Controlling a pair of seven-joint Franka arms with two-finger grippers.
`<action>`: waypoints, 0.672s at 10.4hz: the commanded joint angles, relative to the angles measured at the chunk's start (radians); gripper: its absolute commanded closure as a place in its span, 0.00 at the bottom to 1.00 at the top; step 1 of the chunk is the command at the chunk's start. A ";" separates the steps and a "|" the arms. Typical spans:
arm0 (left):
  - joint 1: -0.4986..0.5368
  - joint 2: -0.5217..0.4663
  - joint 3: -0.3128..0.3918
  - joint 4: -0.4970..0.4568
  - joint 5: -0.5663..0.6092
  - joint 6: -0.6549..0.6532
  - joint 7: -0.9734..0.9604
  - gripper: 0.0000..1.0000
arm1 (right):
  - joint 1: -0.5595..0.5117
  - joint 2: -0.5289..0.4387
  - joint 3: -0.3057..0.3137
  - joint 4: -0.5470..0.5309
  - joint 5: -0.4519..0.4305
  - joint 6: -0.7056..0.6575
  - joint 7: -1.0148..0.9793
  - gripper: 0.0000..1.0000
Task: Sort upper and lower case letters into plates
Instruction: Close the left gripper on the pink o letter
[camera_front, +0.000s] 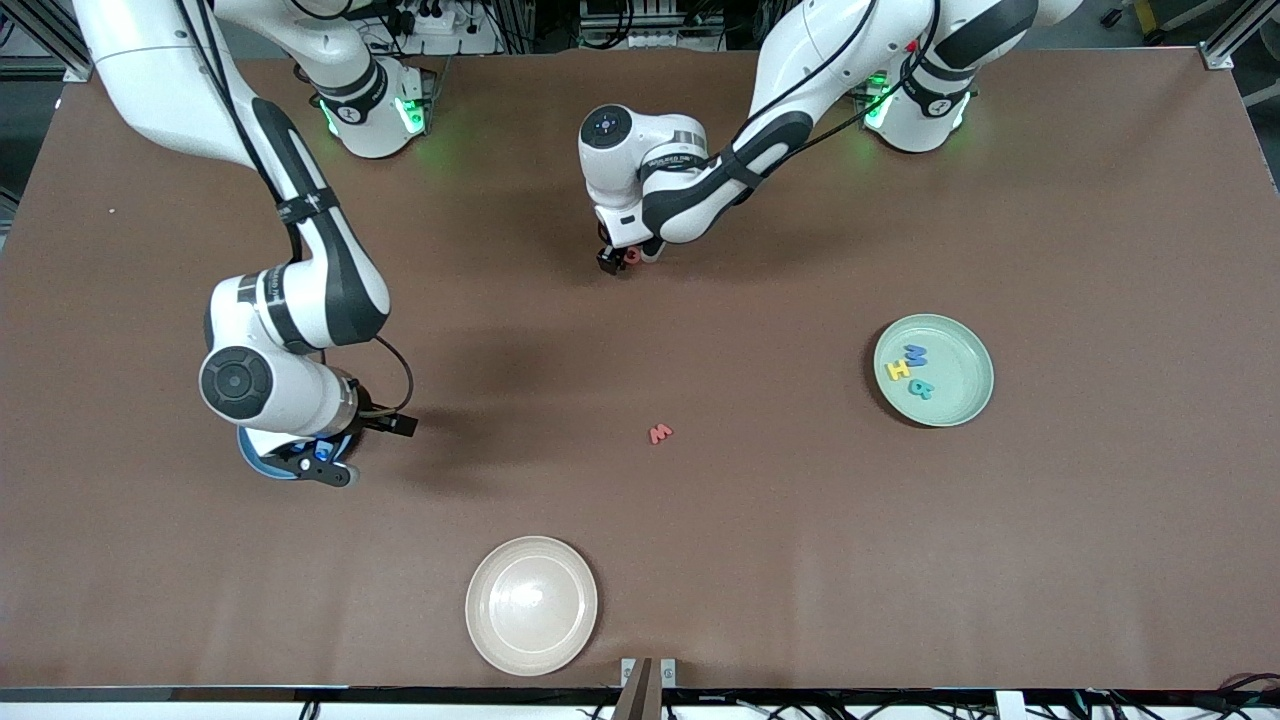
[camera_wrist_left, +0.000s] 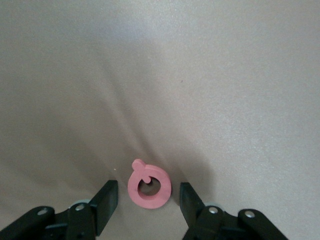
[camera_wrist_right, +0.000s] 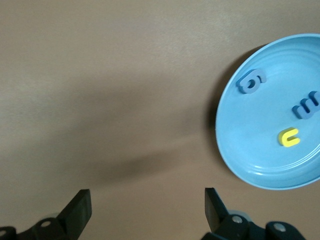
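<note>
Left gripper (camera_wrist_left: 145, 200) half-spread, straddling red Q (camera_wrist_left: 149, 186), upper centre of front frame; off-centre closing may flick it. Right gripper (camera_wrist_right: 145, 210) wide, moving beside blue plate (camera_wrist_right: 240, 150).

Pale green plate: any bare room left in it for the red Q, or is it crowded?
Pale green plate: M, H and R cluster at its right-arm side; the half toward the left arm's end is bare. Left tool straddles the red Q, jaws apart. Bare table lies between plate and red w.
</note>
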 joint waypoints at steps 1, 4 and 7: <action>0.007 -0.013 0.012 -0.030 0.023 -0.002 0.025 0.41 | 0.013 -0.015 -0.005 0.005 0.010 -0.006 0.030 0.00; 0.005 -0.011 0.014 -0.034 0.023 -0.002 0.110 0.43 | 0.014 -0.015 -0.005 0.008 0.010 -0.006 0.031 0.00; 0.005 -0.013 0.014 -0.034 0.023 -0.004 0.172 0.44 | 0.013 -0.015 -0.005 0.013 0.010 -0.011 0.030 0.00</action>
